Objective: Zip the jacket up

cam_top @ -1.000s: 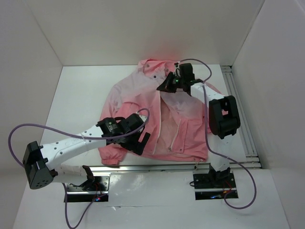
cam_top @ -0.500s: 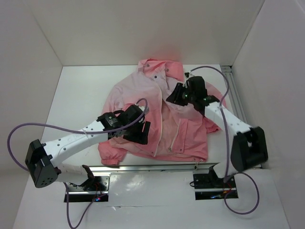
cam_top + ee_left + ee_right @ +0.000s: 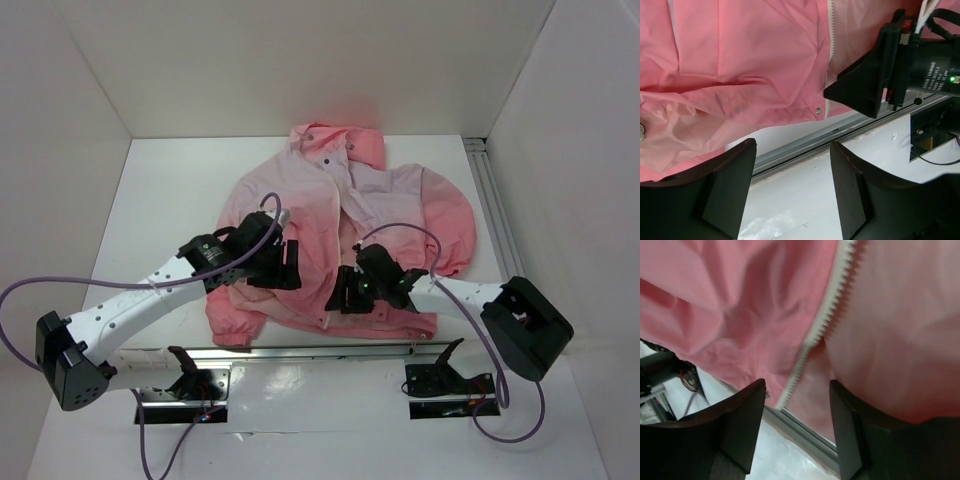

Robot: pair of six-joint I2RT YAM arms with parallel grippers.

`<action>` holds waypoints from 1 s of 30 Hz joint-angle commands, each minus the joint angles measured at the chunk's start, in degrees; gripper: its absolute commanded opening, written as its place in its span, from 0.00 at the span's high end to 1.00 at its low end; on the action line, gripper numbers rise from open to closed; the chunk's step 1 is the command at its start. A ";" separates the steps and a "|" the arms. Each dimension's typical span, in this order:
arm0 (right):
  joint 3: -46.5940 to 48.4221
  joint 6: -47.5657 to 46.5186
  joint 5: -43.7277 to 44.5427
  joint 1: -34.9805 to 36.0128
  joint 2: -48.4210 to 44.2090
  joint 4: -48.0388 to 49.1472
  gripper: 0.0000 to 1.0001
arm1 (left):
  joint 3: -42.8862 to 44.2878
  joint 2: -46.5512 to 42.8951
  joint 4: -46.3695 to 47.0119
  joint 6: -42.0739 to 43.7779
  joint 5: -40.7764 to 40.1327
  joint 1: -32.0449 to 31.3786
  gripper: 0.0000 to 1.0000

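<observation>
Wrist housing print: in the left wrist view we see a few lines of small white lettering [image 3: 934, 75] on the black wrist housing [image 3: 920, 50] of the right arm. The lines run sideways, turned a quarter.
Legibility: we cannot make out its words or numbers with any certainty, as the characters are too small and blurred.
Indicator: a small green light [image 3: 952, 79] glows just beside that lettering, on the same housing.
Top view: we read no text there.
Right wrist view: we read no text there.

Bright, even light; soft shadows
</observation>
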 commanded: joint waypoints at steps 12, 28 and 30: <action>6.94 1.68 1.49 1.79 6.78 9.56 0.52 | -2.02 -0.33 3.28 -0.17 3.17 -0.01 0.27; 13.62 -4.56 6.26 -0.14 -3.51 -2.39 1.00 | -10.11 3.72 23.57 2.20 18.12 2.27 0.09; 14.32 -5.26 6.25 -0.66 -3.51 -3.70 1.00 | -10.64 4.77 25.77 2.21 19.52 2.80 0.11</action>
